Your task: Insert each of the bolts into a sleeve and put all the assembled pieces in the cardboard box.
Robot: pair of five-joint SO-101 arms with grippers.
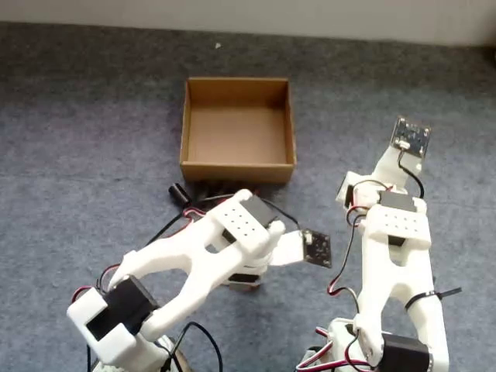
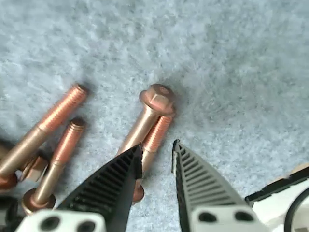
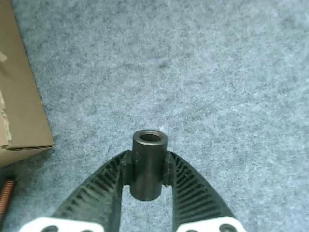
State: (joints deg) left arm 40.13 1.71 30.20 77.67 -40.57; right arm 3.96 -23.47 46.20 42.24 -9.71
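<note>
- The right hand point(image 3: 147, 160) is closed on a dark sleeve point(image 3: 146, 176), pinched at mid-length with its open bore facing away from the wrist. It is held over the grey tabletop point(image 3: 217, 72), just beside a corner of the box point(image 3: 19, 111).
- The left hand point(image 2: 156, 148) is open, its jaws a little apart and nothing between them. Its tips sit over two crossed bolts: a flanged bolt point(image 2: 157, 99) lying across a second one whose thread point(image 2: 158, 133) shows beneath.
- At least three more bolts point(image 2: 55, 121) lie near them on the tabletop. The whole cluster is just in front of the box point(image 1: 236, 164).
- No assembled piece lies in the box, so the task looks to be at its start: sleeve secured, bolt not yet picked.
- Next move, as I judge it: close on one shank alone, best the upper flanged bolt, without dragging its neighbour. Then lift it and line its threaded end with the sleeve's bore.
- The crossed pair is the risk: a grip may catch both or roll one away.
</note>
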